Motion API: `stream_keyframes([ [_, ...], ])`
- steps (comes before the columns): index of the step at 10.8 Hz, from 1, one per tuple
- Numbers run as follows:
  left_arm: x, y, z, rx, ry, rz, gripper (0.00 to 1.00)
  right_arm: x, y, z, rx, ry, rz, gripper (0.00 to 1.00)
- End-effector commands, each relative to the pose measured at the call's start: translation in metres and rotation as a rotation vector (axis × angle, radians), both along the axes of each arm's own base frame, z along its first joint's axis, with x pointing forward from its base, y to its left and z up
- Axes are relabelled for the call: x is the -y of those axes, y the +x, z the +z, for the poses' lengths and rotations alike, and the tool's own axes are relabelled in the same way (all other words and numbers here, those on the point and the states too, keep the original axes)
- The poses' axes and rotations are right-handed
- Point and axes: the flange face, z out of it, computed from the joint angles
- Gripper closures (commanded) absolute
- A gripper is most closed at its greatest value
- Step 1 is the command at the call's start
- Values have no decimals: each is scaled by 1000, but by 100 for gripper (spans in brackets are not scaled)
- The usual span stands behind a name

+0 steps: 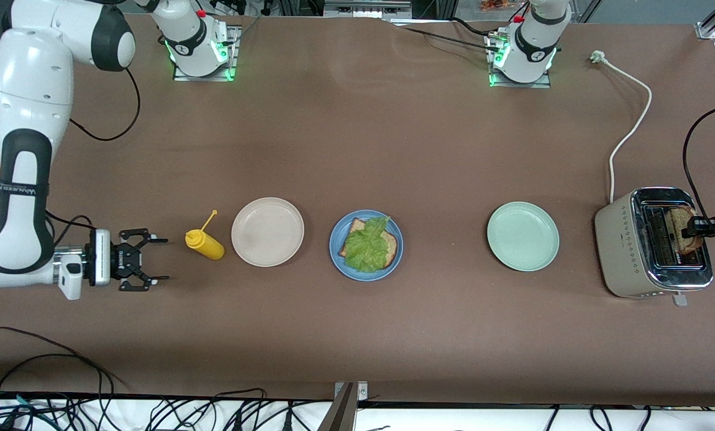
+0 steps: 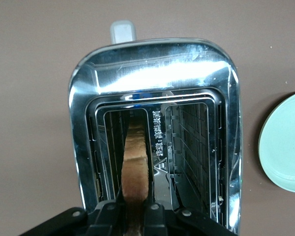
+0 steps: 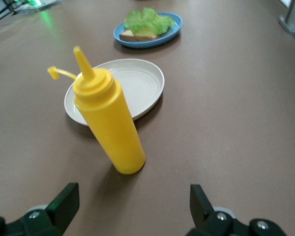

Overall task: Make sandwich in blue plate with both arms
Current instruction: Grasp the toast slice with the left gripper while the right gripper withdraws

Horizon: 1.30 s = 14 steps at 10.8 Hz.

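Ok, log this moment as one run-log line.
left gripper: shut on toast slice in toaster | right gripper: open beside mustard bottle | blue plate: bread, lettuce

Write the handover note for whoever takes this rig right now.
Left pincer: shut on the toast slice standing in the toaster slot, at the left arm's end of the table.
Right pincer: open, holding nothing, beside the yellow squeeze bottle, which stands upright next to the beige plate.
Blue plate: mid-table, holding one bread slice with lettuce on top.
Green plate: between blue plate and toaster.
Done: base slice and lettuce placed.
Left: lift the toast out and set it on the lettuce.
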Motion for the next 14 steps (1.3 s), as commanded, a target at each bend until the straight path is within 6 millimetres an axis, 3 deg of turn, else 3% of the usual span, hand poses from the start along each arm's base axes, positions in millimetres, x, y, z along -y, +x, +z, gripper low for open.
stream_keyframes([
  [1, -4, -4, 11, -5, -4, 0, 100, -2, -3, 81, -143, -249, -160, 0],
  [4, -4, -5, 14, -11, -3, -1, 100, -10, -16, 142, -290, -456, -381, 0],
  [10, 8, -8, 90, -90, 44, -36, 100, -61, -65, 253, -547, -711, -882, 0],
  [12, 30, -8, 112, -80, 56, -68, 100, -81, -84, 288, -584, -769, -1047, 0],
  [14, 64, -11, 142, -71, 53, -108, 100, -80, -106, 311, -609, -785, -1169, 0],
])
